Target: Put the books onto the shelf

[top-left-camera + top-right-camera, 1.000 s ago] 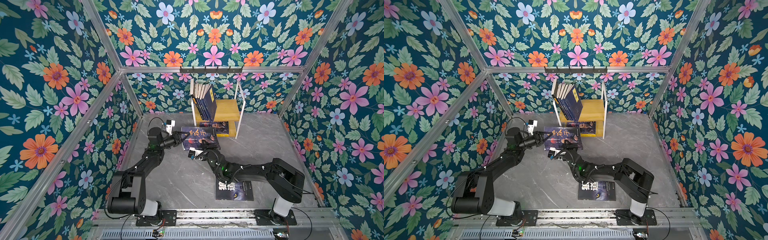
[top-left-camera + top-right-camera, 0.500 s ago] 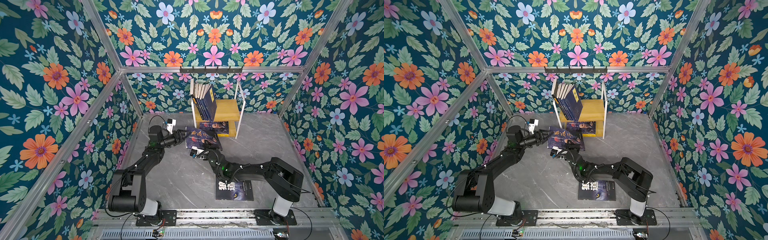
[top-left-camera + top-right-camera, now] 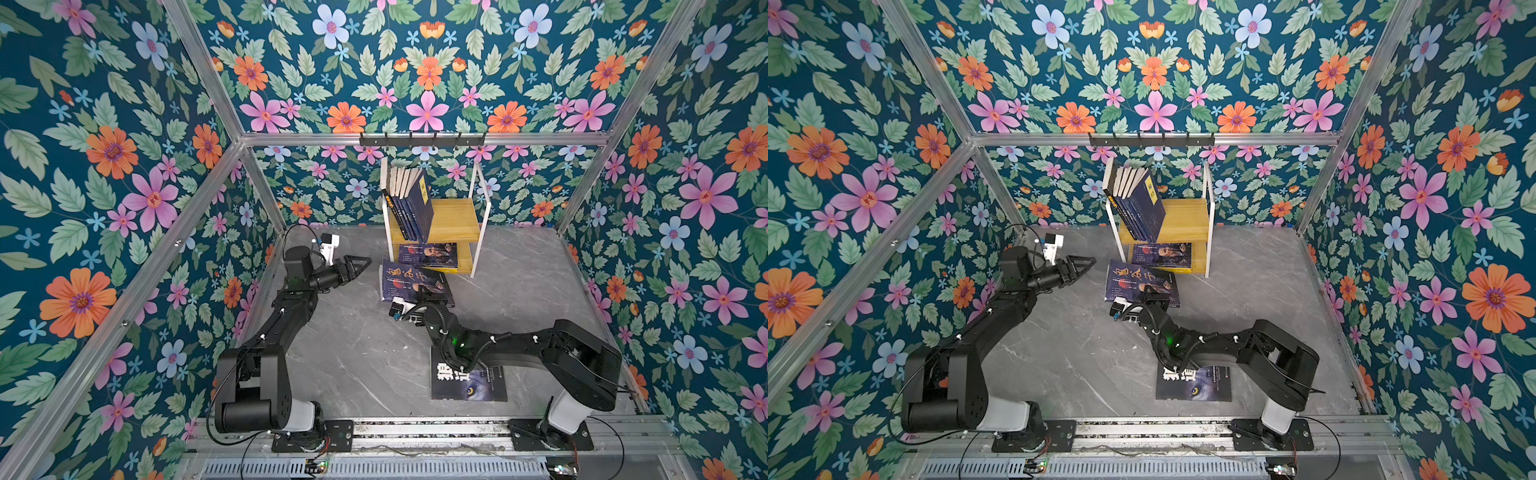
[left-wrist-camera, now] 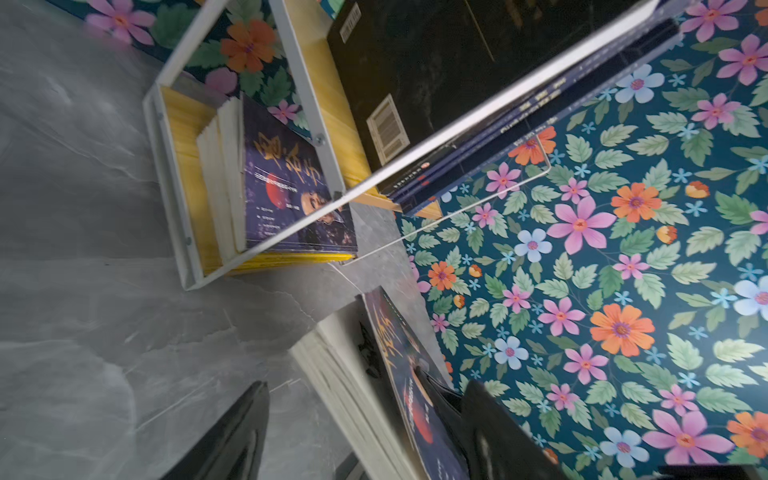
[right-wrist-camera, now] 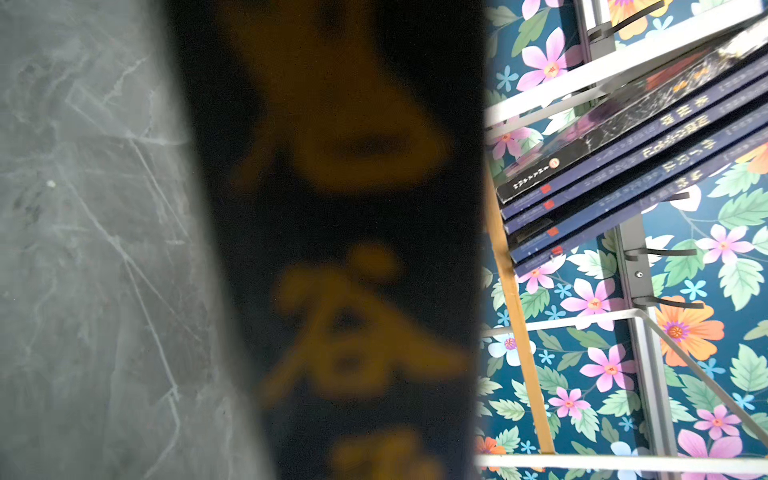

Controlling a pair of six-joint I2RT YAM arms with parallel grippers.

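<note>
- Filling the middle of the right wrist view, the portrait book point(image 5: 353, 249) is only a dark blur with gold characters. In both top views the same cover point(image 3: 415, 282) point(image 3: 1142, 282) reads clearly: navy, a red disc, a face.
- The left wrist view best shows its white page edges point(image 4: 340, 382).
- The right gripper point(image 3: 431, 296) is clamped on that book's near edge, so the cover stretches ahead of its jaws.
- The left gripper point(image 3: 365, 266) has its jaws spread wide and grips nothing. The book's side edge sits just ahead of them, apart.
- The shelf point(image 3: 457, 216) stands beyond the held book, past the right jaws.
- Its upper board carries a leaning row of navy books point(image 3: 415, 212), the outermost with a yellow label.
- Its lower board holds a flat stack point(image 4: 266, 178) topped by another portrait cover.
- 1 wolf-eye book point(image 3: 469, 386) lies flat on the floor point(image 3: 353, 353), behind the right jaws and under that arm.
</note>
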